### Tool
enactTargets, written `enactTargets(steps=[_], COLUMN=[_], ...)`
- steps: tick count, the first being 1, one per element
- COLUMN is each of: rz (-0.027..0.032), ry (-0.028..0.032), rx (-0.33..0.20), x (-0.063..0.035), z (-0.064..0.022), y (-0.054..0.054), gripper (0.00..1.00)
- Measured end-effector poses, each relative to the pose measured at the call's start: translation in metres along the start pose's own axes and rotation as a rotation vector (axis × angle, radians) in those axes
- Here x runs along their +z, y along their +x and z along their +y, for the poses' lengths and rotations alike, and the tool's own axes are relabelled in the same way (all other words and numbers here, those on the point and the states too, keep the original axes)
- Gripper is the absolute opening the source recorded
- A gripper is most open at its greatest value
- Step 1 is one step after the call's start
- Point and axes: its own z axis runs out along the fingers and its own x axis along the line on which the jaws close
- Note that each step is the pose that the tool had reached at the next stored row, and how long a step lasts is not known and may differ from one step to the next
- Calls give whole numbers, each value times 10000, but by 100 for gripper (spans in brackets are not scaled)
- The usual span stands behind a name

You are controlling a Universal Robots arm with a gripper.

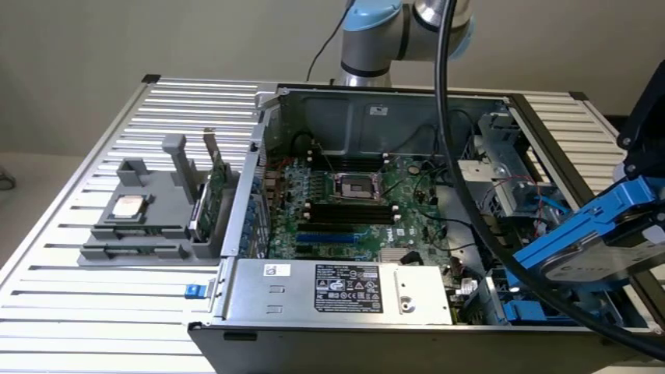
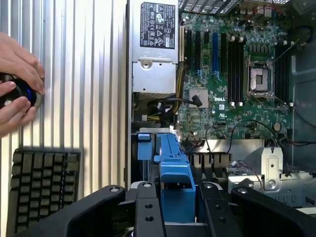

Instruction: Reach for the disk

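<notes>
The disk (image 1: 608,261), silver-grey metal framed by blue rails, hangs tilted above the right side of the open computer case (image 1: 353,101) in the exterior view. My gripper (image 1: 636,204) reaches down onto it from the exterior view's right edge. In the wrist view the disk's blue rail (image 2: 175,190) stands edge-on between my two black fingers (image 2: 148,212), and my gripper (image 2: 177,210) is partly open around it. Below it lies the drive bay with another blue piece (image 2: 144,145).
Inside the case are a green motherboard (image 1: 359,206) and a silver power supply box (image 1: 348,288). Black cables (image 1: 473,210) cross in front. A grey tray with a small silver chip (image 1: 130,206) sits on the slatted table. A person's hands (image 2: 17,91) hold a black device beside a keyboard (image 2: 42,187).
</notes>
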Motion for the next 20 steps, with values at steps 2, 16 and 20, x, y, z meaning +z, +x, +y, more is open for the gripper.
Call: enactTargets(steps=[2,16,20], rz=[39,426,580], ry=[3,14,7], rx=[23,108,126], x=[-1,75,109], z=[-13,-29,-32], y=[1,26,28], gripper=[33,33,33])
